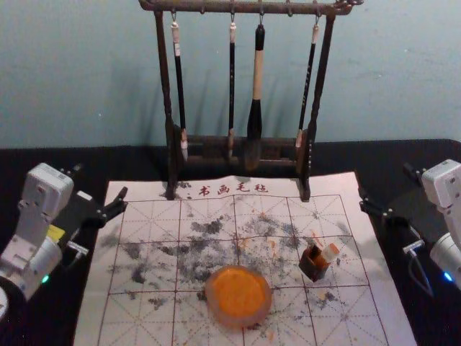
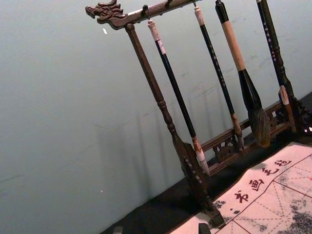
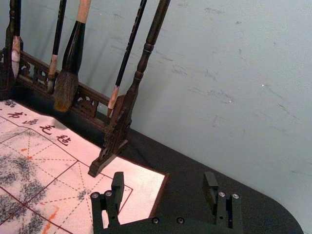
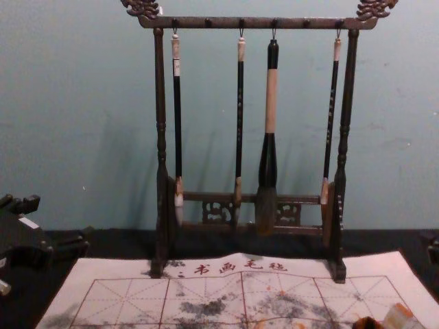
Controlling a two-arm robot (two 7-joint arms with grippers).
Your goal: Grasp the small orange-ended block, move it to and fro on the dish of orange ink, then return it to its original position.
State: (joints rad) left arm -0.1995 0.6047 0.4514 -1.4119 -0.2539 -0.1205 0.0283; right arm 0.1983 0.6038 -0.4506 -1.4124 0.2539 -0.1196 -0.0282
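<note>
Pale blue wall (image 1: 86, 79) behind, one block (image 1: 330, 252) tilts in or against one dark box (image 1: 314, 264), near one ink dish (image 1: 238, 294) on one mat (image 1: 119, 317). Grasping, inking and return all appear to remain (a finished job cannot be ruled out). Left end effector (image 1: 101, 181) and right end effector (image 3: 164, 176) wait spread and empty at either side; four brushes (image 1: 254, 130) hang from one rack (image 4: 160, 103).

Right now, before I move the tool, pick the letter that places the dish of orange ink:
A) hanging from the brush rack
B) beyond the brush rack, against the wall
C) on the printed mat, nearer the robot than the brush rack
C: in the head view, the dish of orange ink rests on the printed mat, on the robot's side of the brush rack.
</note>
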